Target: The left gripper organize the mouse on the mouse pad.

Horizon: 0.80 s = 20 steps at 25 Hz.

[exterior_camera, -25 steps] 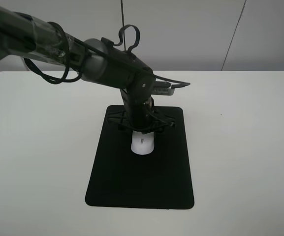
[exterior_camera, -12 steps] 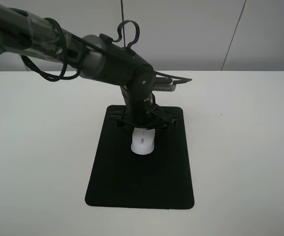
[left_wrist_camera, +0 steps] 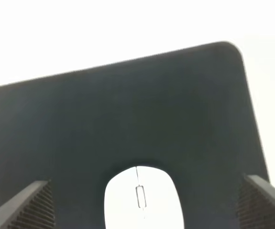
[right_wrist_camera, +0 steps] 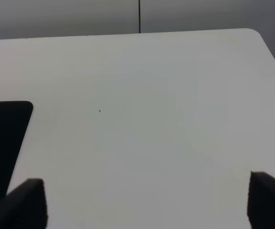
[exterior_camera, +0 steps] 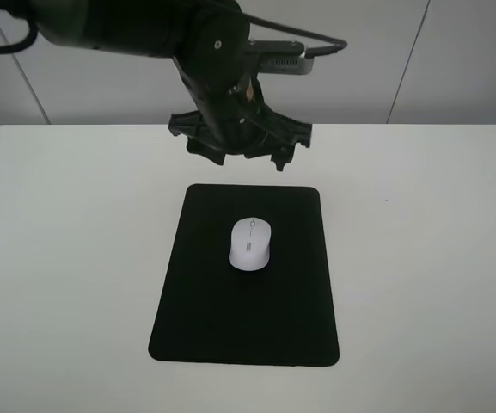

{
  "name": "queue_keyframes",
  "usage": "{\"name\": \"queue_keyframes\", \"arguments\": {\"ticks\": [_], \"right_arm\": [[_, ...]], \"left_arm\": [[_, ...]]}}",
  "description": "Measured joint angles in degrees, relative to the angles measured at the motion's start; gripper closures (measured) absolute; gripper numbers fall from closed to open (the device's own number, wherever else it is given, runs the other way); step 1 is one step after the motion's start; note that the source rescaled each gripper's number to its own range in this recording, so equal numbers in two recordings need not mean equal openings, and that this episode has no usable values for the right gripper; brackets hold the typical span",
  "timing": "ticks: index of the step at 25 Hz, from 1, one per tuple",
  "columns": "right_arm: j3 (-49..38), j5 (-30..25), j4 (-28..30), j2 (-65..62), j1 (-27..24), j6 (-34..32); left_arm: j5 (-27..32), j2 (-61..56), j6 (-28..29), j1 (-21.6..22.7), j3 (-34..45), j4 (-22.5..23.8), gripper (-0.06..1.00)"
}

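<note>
Matte black mouse pad (exterior_camera: 230, 318): flat rectangle with rounded corners, lying on the white surface (exterior_camera: 428, 258). It bears one item, the mouse (exterior_camera: 249, 243), which rests on its far half, midway between the long edges and clear of every edge.
Left gripper (exterior_camera: 244, 153): hangs in the air over the pad's far edge, well above the mouse; jaws spread wide, holding nothing. In the left wrist view the mouse shows between the two fingers (left_wrist_camera: 26, 206), apart from both.
Mouse: small white oval, grey scroll wheel toward its far end, long axis along the pad's long side.
Right gripper (right_wrist_camera: 147, 205): jaws wide apart, over bare surface beside a pad corner.
</note>
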<state>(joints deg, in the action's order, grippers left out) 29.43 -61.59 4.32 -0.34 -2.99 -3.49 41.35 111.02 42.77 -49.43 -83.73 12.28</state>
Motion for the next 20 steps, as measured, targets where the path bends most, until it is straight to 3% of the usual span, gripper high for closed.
{"name": "queue_keyframes", "arguments": {"ticks": [12,20], "right_arm": [[0.0,0.0,0.0,0.0,0.0,0.0],[0.0,0.0,0.0,0.0,0.0,0.0]], "left_arm": [[4.0,-10.4,-12.2,0.3,0.3,-0.1,-0.04],[0.3,-18.3,-16.7,5.9,10.6,-1.8,-0.04]]}}
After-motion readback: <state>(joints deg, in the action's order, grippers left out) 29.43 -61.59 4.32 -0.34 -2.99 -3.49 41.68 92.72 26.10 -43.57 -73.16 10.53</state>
